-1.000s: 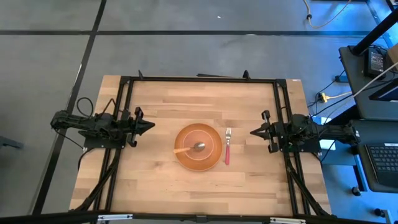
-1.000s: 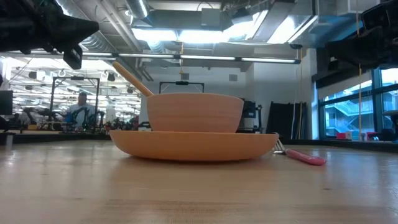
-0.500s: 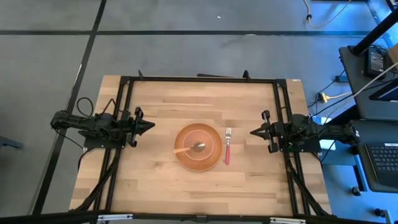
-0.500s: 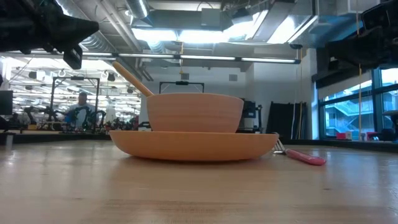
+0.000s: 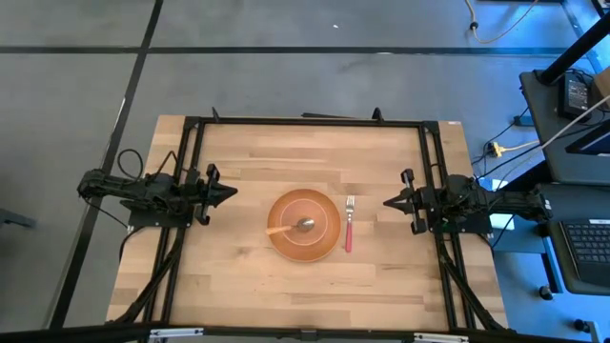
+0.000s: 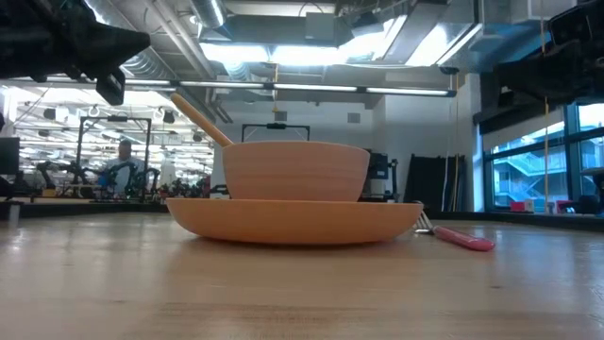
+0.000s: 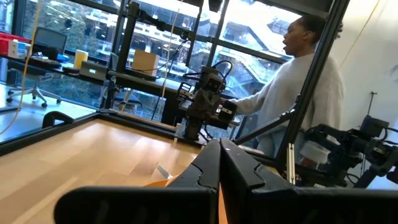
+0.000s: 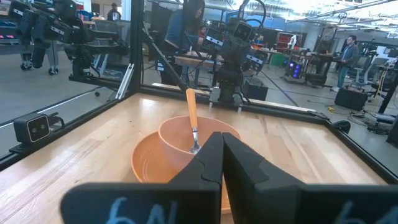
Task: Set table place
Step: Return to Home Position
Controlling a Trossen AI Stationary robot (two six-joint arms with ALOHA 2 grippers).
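Observation:
The orange plate (image 5: 303, 226) rests flat on the table (image 5: 248, 162) at its middle. The pale-orange bowl (image 6: 295, 171) stands in the plate. The wooden-handled spoon (image 5: 289, 228) lies in the bowl, its handle (image 6: 199, 118) leaning on the rim toward the table's left. The red-handled fork (image 5: 349, 229) lies flat on the table just right of the plate. My left gripper (image 5: 232, 192) is shut and empty, raised left of the plate. My right gripper (image 5: 389, 202) is shut and empty, raised right of the fork.
The table's black metal frame (image 5: 305, 121) runs around the planks. People stand beyond the table's edges in the left wrist view (image 7: 298, 93) and the right wrist view (image 8: 186, 31). Bare planks lie on the near and far sides of the plate.

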